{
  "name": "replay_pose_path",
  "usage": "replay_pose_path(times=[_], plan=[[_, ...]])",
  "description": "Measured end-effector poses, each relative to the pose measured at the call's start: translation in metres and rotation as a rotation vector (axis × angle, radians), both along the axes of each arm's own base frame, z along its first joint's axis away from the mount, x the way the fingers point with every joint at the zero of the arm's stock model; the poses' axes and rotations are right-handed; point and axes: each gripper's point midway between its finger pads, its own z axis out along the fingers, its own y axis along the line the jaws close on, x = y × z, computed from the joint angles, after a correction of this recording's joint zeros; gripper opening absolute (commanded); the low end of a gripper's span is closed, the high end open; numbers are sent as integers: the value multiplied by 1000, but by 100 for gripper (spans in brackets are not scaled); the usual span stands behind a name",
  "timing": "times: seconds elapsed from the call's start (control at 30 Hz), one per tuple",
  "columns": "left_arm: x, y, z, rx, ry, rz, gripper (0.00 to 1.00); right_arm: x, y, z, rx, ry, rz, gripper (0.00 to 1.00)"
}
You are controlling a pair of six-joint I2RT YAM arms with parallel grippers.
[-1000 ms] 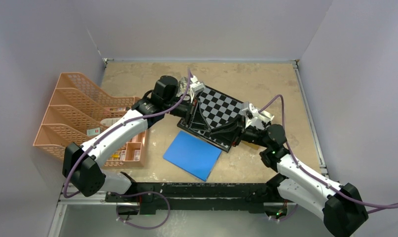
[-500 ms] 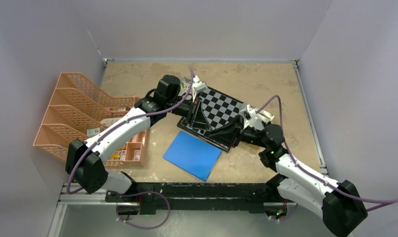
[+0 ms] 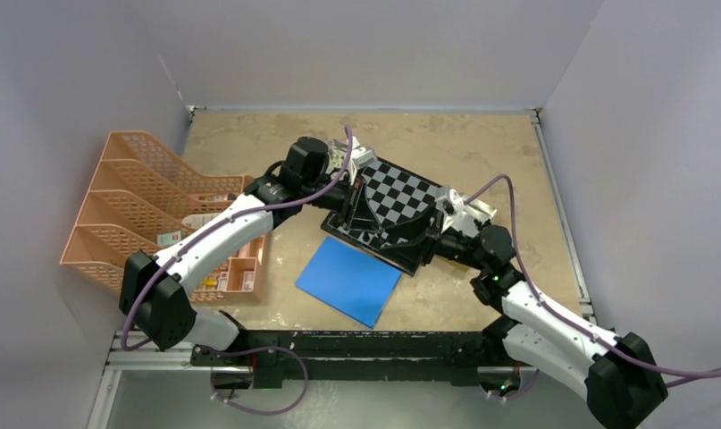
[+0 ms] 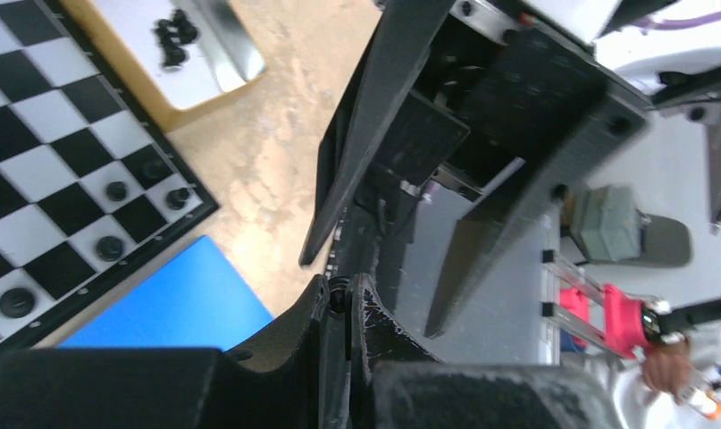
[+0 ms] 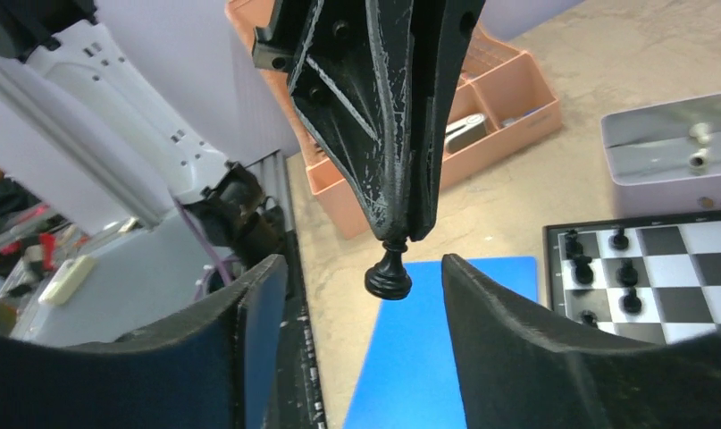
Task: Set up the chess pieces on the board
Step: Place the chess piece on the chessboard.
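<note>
A small black chess piece (image 5: 389, 273) hangs in the air by its head, base down, with my left gripper (image 5: 401, 234) shut on it. In the left wrist view the piece's head (image 4: 339, 295) shows between the closed tips of the left gripper (image 4: 340, 288). My right gripper (image 5: 361, 264) is open, one finger on each side of the piece and not touching it. The two grippers meet above the near corner of the board (image 3: 394, 198). Several black pieces (image 4: 109, 248) stand along the board's edge rows (image 5: 620, 273).
A blue square sheet (image 3: 348, 281) lies on the table just in front of the board. An orange mesh organiser (image 3: 151, 206) fills the left side. A shallow pale box (image 4: 178, 45) beside the board holds a few more black pieces.
The right gripper's fingers have spread apart and let go of the piece, which now hangs from the left gripper alone. The left wrist has shifted slightly to the right.
</note>
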Motion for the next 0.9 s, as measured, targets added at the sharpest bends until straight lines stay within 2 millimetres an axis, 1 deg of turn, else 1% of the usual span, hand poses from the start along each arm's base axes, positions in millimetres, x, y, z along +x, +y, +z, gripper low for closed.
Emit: replay_pose_path(times=[0.07, 0.1, 0.3, 0.43, 0.53, 0.63, 0.73, 0.8, 0.9], plan=[[8, 1, -6, 28, -18, 44, 0, 3, -3, 0, -3, 9, -33, 96], [13, 2, -8, 44, -28, 71, 0, 5, -4, 0, -4, 10, -47, 98], [43, 12, -21, 147, -105, 255, 0, 17, -18, 2, -11, 27, -181, 99], [64, 20, -28, 223, -180, 392, 0, 26, -33, 4, -11, 43, -297, 99], [75, 21, -34, 285, -238, 486, 0, 31, -47, 5, -9, 54, -386, 99], [80, 20, -39, 326, -293, 556, 0, 34, -60, 9, 2, 56, -464, 99], [85, 23, -54, 365, -323, 620, 0, 35, -69, 12, 11, 57, -513, 99], [93, 30, -70, 402, -327, 674, 0, 35, -75, 14, 20, 55, -542, 99], [101, 44, -99, 476, -330, 743, 0, 36, -81, 18, 23, 53, -574, 99]])
